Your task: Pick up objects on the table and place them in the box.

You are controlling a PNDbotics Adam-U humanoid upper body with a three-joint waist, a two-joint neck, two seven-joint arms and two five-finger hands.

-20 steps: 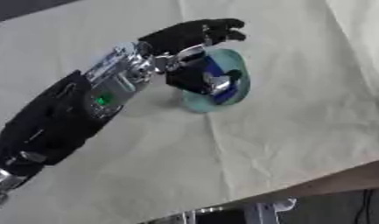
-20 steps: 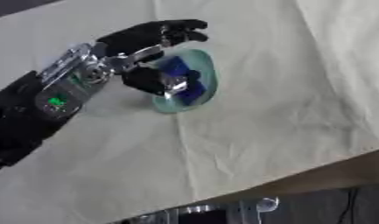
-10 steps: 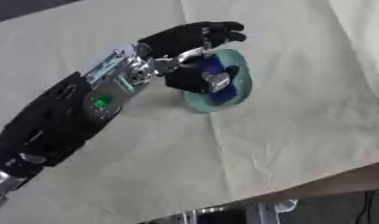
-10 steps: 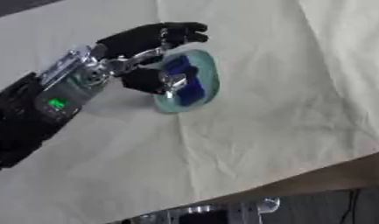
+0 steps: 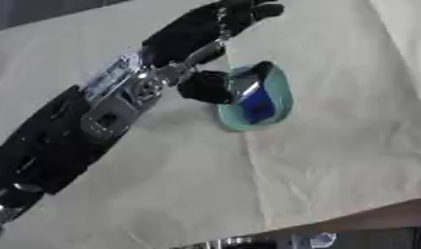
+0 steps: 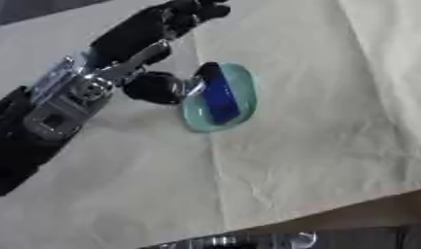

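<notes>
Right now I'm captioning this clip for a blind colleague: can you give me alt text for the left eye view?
The robot's left hand reaches in from the lower left over a cream cloth-covered table, its thumb in the air above a pale green round object with a blue patch at its middle. The fingers stretch out above the object, nearly straight. No box shows.

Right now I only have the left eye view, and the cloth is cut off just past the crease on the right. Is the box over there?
Observer: No. The right eye view shows a wider strip of cloth past that crease, with no box on it.
Operator: Any sign of the right robot hand there?
Observer: None. Only the left robot hand shows, its thumb above the teal dish holding the blue piece.
</notes>
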